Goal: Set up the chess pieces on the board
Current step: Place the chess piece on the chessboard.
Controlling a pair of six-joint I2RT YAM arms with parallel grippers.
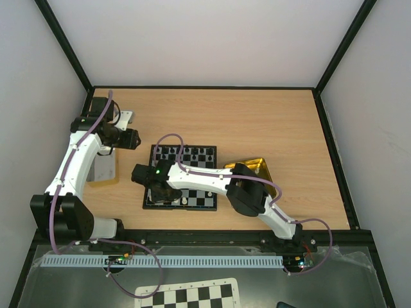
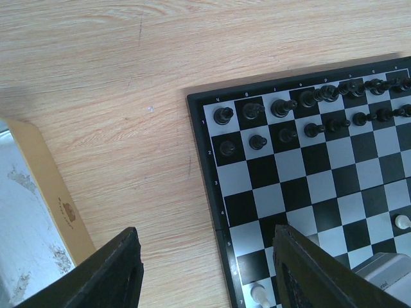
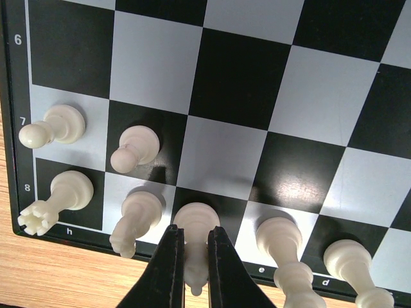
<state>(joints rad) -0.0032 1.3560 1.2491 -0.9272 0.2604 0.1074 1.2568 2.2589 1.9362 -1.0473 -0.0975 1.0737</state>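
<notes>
right hand (image 3: 194, 273) clamped on white piece (image 3: 196, 221), row 8 of board (image 3: 257, 77) | left hand (image 2: 205, 256) apart

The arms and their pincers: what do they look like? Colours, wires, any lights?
Both the left arm and right arm have white, smooth-shelled links joined by chunky black joints. A pale purple cable loops along each. A small green light glows near the right wrist. The left gripper and right gripper each end in two flat black fingers.
</notes>
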